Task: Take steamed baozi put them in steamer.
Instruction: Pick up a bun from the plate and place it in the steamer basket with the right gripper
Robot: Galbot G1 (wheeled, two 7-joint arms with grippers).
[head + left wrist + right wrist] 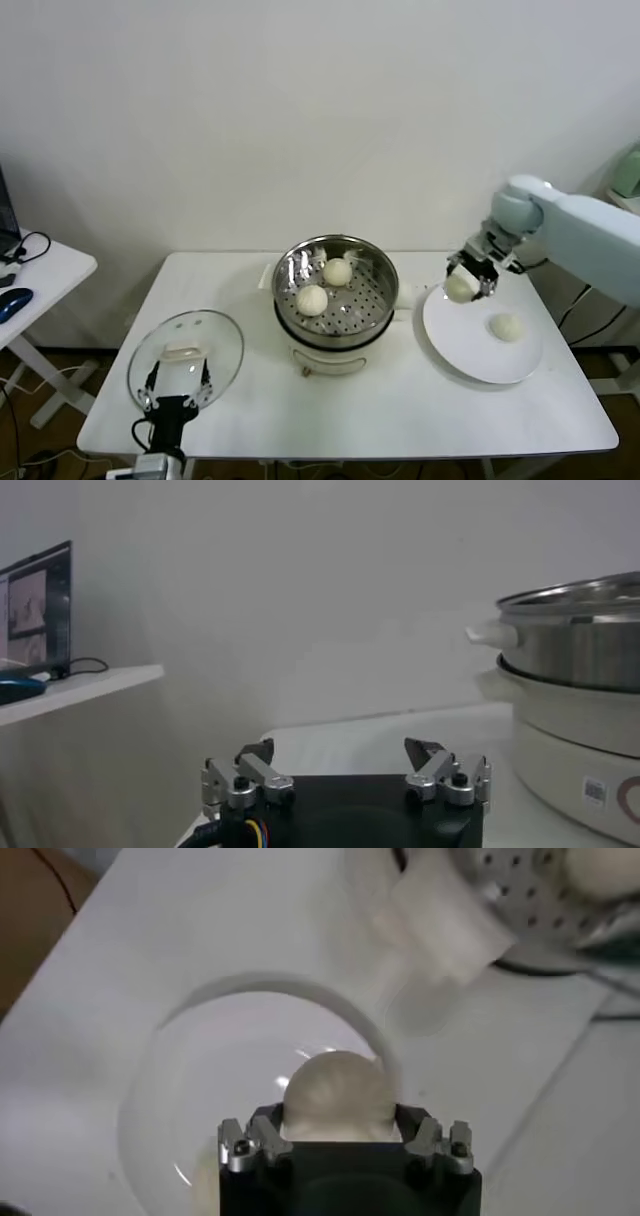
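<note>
Right end effector (pixel 471 279) is clamped on one small round cream-white dough bun (pixel 459 288), lifted above the near-steamer edge of the flat white round plate (pixel 480 366). A second cream-white bun (pixel 507 327) lies on that plate, below and to the outer side of the end effector. The round shiny stainless-steel steamer pot with a perforated floor (pixel 370 300) stands well to its inner side on the white surface (pixel 420 415), already holding two buns (pixel 312 299).

To do this carry well, I judge the bun should ride clear above the steel rim, then come down onto bare perforated floor beside the two inside, and be let go gently. The steamer's pale side handle (pixel 440 923) juts toward the plate along that path.

Left end effector (pixel 178 385) waits far across the surface with fingers apart, over the round glass lid (pixel 222 340).
</note>
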